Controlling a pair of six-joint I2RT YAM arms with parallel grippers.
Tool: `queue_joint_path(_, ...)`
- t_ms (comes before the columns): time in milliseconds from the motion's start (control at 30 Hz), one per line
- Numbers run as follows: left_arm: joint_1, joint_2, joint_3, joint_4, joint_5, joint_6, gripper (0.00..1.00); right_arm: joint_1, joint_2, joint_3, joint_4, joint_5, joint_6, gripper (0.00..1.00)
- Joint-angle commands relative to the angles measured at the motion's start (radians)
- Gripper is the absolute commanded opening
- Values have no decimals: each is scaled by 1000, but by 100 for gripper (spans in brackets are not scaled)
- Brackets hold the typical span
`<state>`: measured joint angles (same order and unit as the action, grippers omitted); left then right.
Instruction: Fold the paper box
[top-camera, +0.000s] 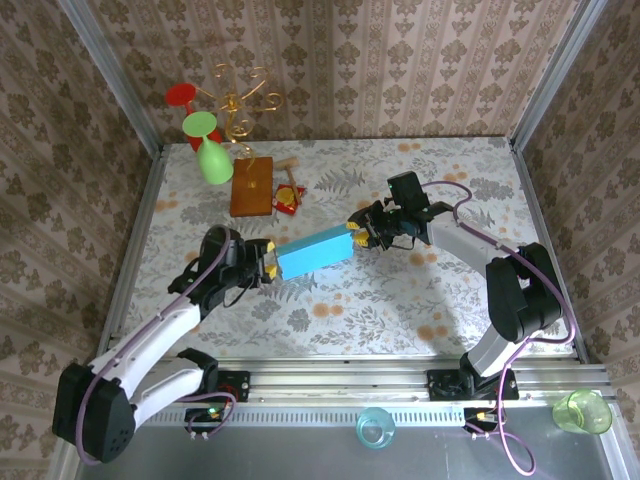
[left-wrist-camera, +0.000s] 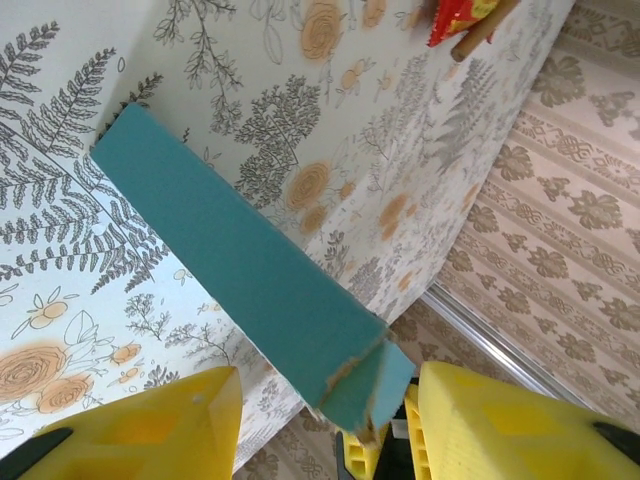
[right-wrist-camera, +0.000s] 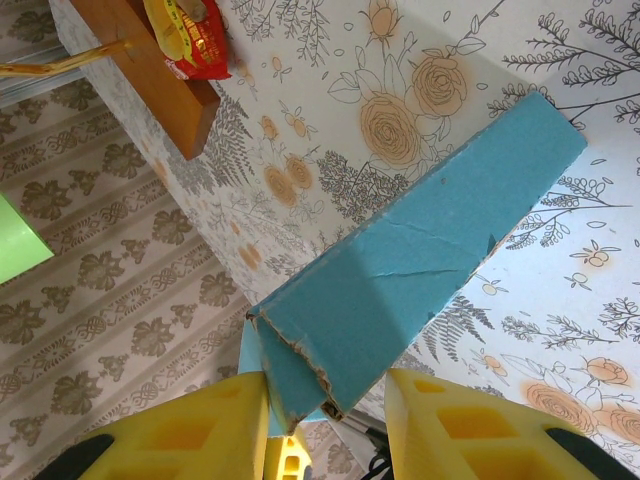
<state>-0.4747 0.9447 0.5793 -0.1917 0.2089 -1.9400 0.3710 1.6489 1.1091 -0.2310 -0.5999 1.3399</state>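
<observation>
- Stretching from claw to claw, the box (top-camera: 315, 254) ran between them, one end in each.
- Right claw (top-camera: 362, 236) clamped its end: both yellow fingers (right-wrist-camera: 200, 430) pressed on the torn, creased cardboard.
- Left claw (top-camera: 268, 262) stood parted: the box end leaned on one finger (left-wrist-camera: 500, 420), with a clear gap before the other.
- Wooden board (top-camera: 251, 185) lay well beyond the left claw, farther up the table (top-camera: 400, 300), with a red packet (top-camera: 287, 200) beside it.

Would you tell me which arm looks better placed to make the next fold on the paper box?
Probably the right: the paper box has its ragged end seated snugly in the right tool, while the left tool stands wide, with a gap beside its end.
</observation>
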Motion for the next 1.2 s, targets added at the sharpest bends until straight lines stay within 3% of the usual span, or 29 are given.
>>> queue_joint_path(0, 11, -34, 34, -63, 43, 64, 47, -3, 8, -6, -10, 0, 12, 35)
queue_joint_path(300, 11, 26, 32, 41, 102, 69, 39, -3, 7, -13, -5, -1, 16, 35)
queue_joint_path(767, 11, 31, -10, 51, 76, 55, 23, -3, 9, -26, 8, -1, 23, 34)
queue_joint_path(1167, 11, 2, -57, 85, 50, 97, 24, -4, 18, -49, 21, 3, 23, 33)
